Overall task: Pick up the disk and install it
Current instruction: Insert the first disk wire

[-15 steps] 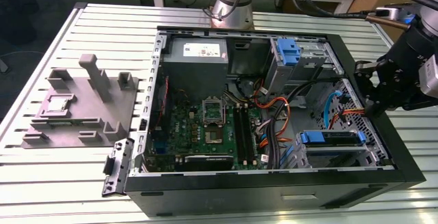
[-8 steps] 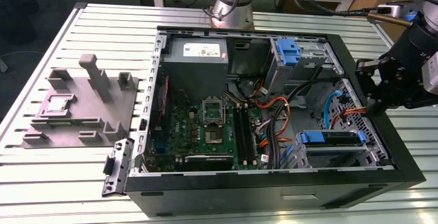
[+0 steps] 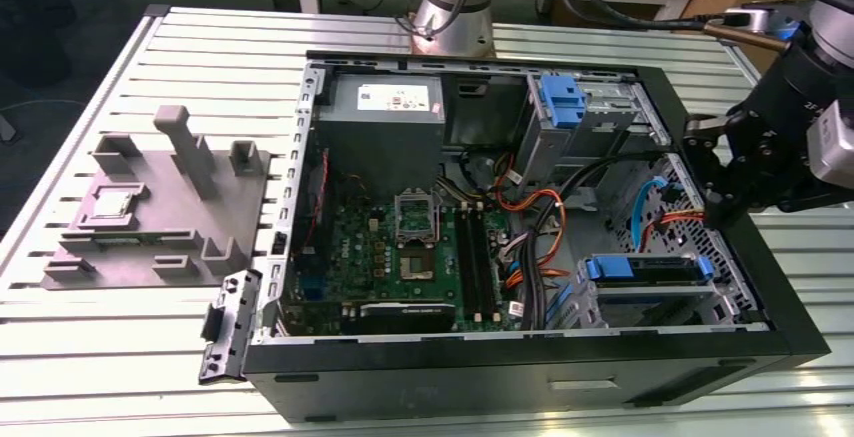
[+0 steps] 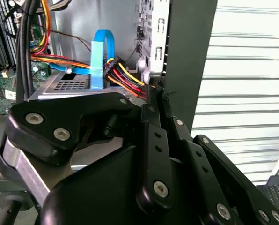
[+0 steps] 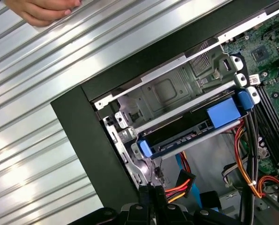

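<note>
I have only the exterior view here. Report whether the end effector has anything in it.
Observer: A power cable. In the second wrist view the end effector is shut on the cable, close beside the computer case's side wall.
Operator: Now give me the disk's seating.
Observer: In the first wrist view the disk sits in its blue carrier inside the drive cage; the compartment next to it is empty.
Operator: Check outside the case for people.
Observer: In the first wrist view a person's hand is over the slatted table, outside the case.
</note>
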Robot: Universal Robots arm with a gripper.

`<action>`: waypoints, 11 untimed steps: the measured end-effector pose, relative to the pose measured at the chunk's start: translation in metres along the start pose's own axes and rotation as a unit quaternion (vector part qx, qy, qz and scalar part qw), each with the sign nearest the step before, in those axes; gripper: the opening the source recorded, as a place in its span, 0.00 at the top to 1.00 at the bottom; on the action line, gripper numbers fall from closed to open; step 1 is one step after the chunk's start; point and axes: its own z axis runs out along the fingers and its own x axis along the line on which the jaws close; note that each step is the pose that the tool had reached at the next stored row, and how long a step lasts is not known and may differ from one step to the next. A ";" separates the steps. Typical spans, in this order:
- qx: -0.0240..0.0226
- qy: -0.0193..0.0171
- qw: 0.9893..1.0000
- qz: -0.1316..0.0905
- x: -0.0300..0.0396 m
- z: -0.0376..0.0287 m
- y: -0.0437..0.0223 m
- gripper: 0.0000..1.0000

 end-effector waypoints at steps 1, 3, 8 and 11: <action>0.000 0.000 1.000 0.000 -0.0002 0.0000 0.0002 0.83; 0.000 0.000 1.000 0.002 -0.0002 0.0000 0.0001 0.83; -0.003 0.003 0.999 0.034 -0.0003 0.0002 0.0000 0.83; -0.006 0.005 0.998 0.061 -0.0004 0.0005 0.0000 0.83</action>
